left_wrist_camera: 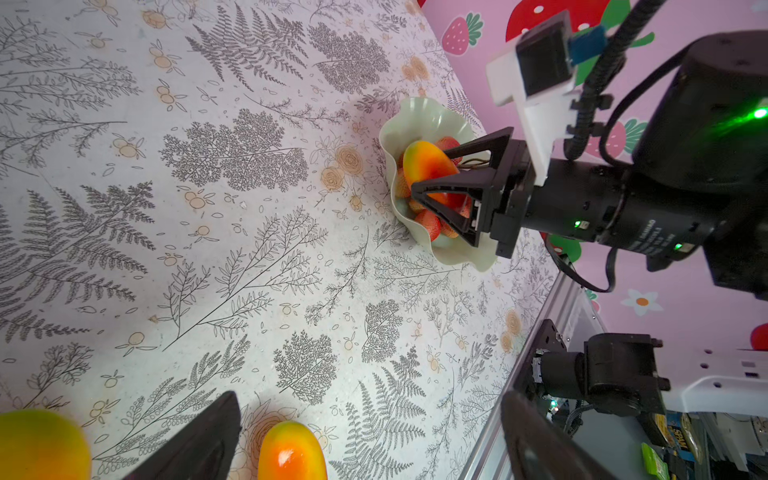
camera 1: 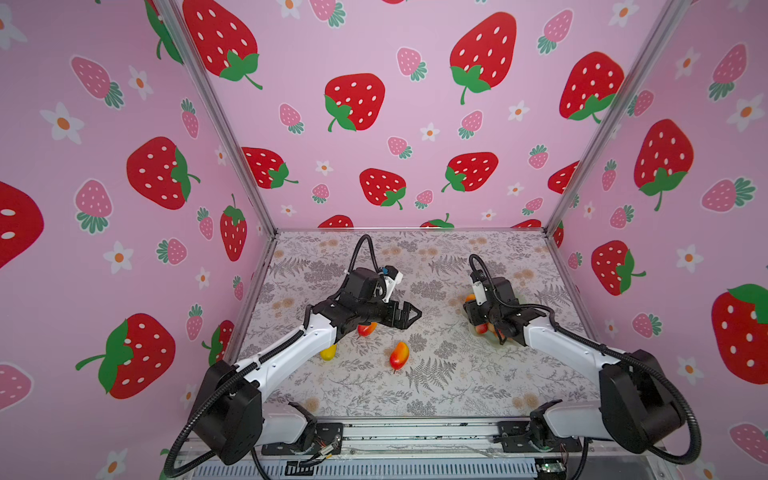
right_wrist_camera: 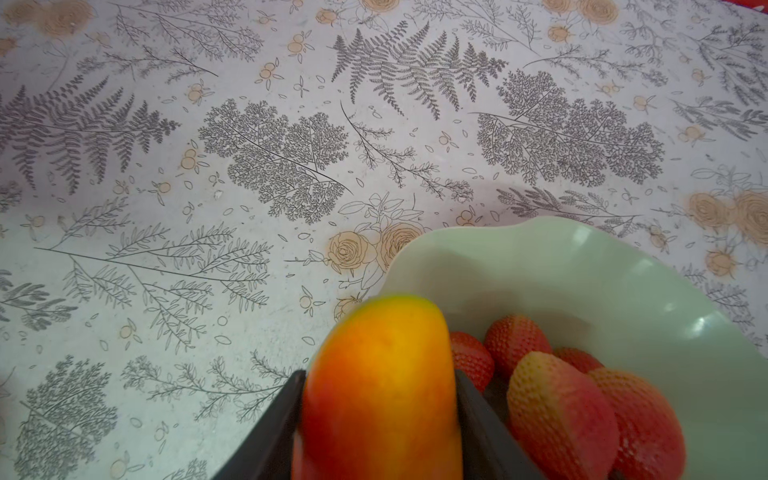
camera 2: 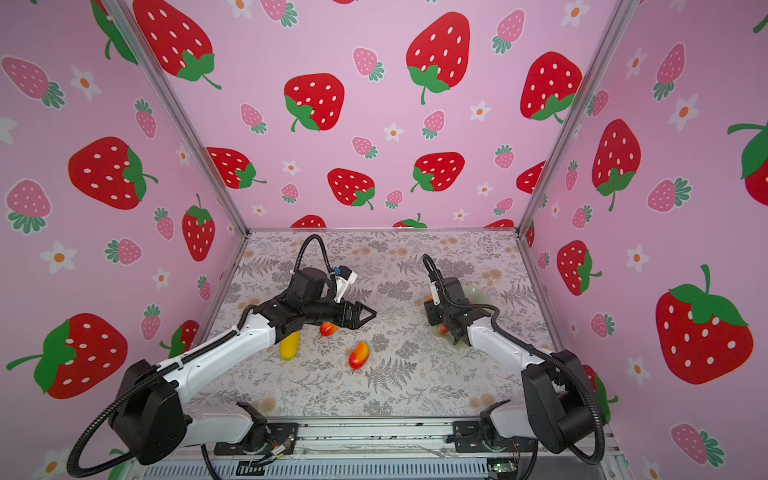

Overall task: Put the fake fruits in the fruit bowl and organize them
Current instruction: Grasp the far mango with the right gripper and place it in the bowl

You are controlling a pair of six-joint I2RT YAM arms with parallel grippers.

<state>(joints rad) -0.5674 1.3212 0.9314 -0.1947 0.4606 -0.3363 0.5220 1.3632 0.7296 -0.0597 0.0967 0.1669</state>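
The right gripper (left_wrist_camera: 430,170) is clamped on a smooth, shiny red-yellow mango (right_wrist_camera: 382,386) over the wavy pale green bowl (right_wrist_camera: 582,266) with bumpy red berries (right_wrist_camera: 515,340) inside. The left gripper (camera 1: 411,314) is spread wide apart near a second mango (left_wrist_camera: 291,451) on the leafy table (camera 1: 457,395).

Glossy mango (right_wrist_camera: 382,374), bumpy matt berries (right_wrist_camera: 561,411), smooth, lightly glossy bowl (right_wrist_camera: 602,282)

Both top views — high at front, facing down and back over table (camera 1: 457,395), far, nearly identical field; left wrist view looks across table to fruit bowl (left_wrist_camera: 419,110), mid-distance; right wrist view — close on same bowl, mango (right_wrist_camera: 382,374) filling foreground.
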